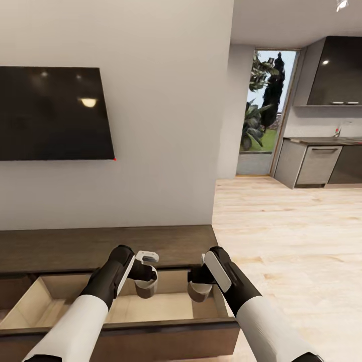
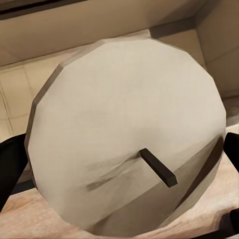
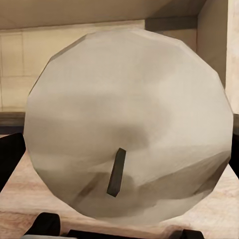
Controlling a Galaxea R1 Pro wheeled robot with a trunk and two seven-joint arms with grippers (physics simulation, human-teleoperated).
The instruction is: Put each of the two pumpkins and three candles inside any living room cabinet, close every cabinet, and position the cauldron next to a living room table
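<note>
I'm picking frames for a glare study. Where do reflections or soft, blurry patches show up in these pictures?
Head view: ceiling-light reflections glint on the TV and the kitchen cupboard. Left wrist view: the candle looms close, its shading smeared. Right wrist view: the other candle is equally soft, with blotchy shadow around its wick.

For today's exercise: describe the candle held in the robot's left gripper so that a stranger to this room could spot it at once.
Below the wall-mounted TV runs a low dark-brown cabinet with its drawer pulled open. Two pale, stubby candles hang over that beige drawer; the candle in the left gripper is the one nearer the TV side, its short dark wick showing on its flat top.
</note>
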